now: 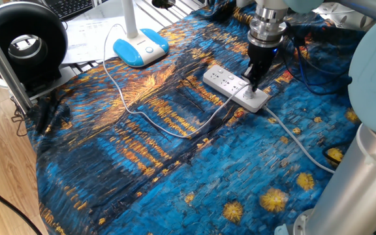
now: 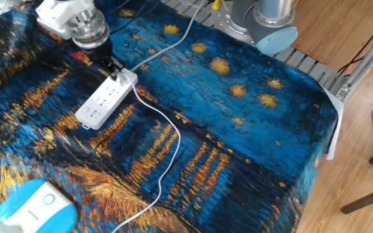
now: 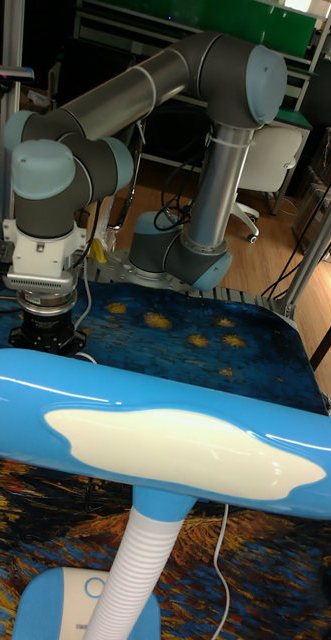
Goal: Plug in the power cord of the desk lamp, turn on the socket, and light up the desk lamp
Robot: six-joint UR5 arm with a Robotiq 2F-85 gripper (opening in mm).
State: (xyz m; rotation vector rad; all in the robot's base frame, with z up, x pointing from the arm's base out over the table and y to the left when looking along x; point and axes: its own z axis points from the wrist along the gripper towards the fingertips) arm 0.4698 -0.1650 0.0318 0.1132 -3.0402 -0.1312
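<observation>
The desk lamp's light-blue base [image 1: 141, 47] with its white stem stands at the table's far left. In the tall fixed view its blue head [image 3: 175, 450] fills the foreground and the white panel looks unlit. The thin white power cord [image 1: 150, 119] loops across the cloth to its plug [image 2: 132, 84], which sits at the end of the socket [image 1: 230, 83], a white power strip. My gripper [image 1: 252, 83] points straight down with its fingers together, and its tips touch the strip's top near that plugged end. It holds nothing.
A black round fan-like device [image 1: 25, 42] and a metal post [image 1: 2, 59] stand at the left edge. The strip's thick white cable [image 1: 299, 145] trails toward my arm's base [image 2: 271, 26]. Black cables [image 1: 305, 65] lie behind the gripper. The table's corner [image 2: 329, 103] drops off at the right.
</observation>
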